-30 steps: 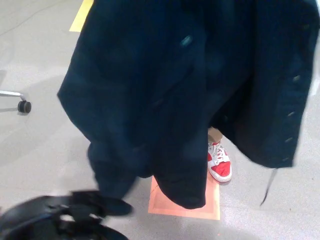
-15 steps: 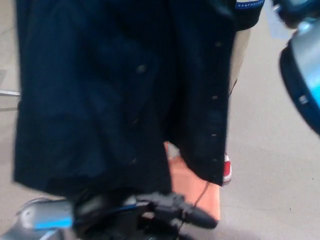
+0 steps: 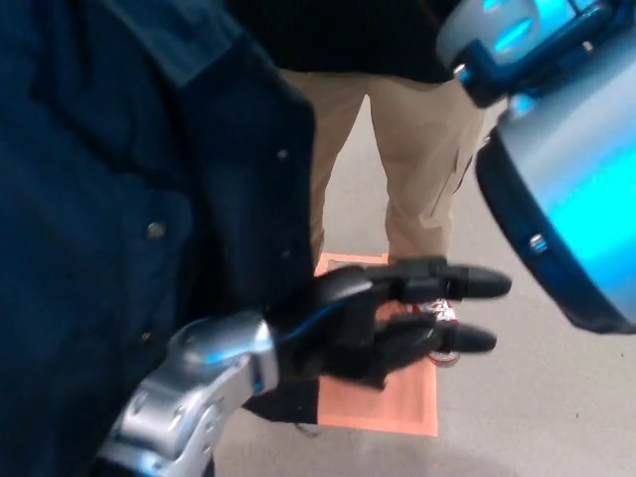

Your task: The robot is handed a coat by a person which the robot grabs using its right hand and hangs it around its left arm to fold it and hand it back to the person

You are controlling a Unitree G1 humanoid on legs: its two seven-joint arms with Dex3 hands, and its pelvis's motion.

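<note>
reaching forward, the robot's left hand (image 3: 388,318) sits in the middle of the view, black fingers (image 3: 467,281) stretched out level toward picture right and spread a little. it is released, grasping nothing. behind the hand, the silver left forearm (image 3: 189,397) rises from the bottom edge.

a second ago this hand was low at the bottom edge, under the hanging hem. it has since come up and forward past the cloth. the coat (image 3: 99,199), dark navy with a row of round snaps (image 3: 156,231), filled nearly the whole view then. now it covers only the left half of the picture and hangs against the outer side of the left forearm, down past the wrist. whether the cloth lies over the top of the arm is hidden. the draping step looks under way rather than finished.

the right arm (image 3: 571,199), silver with blue light, is raised large at the upper right. its hand is out of the picture, so its hold on the coat cannot be told.

beyond the fingers stand the person's tan trousers (image 3: 417,149) and a red shoe (image 3: 444,316), on an orange floor mark (image 3: 383,407).
</note>
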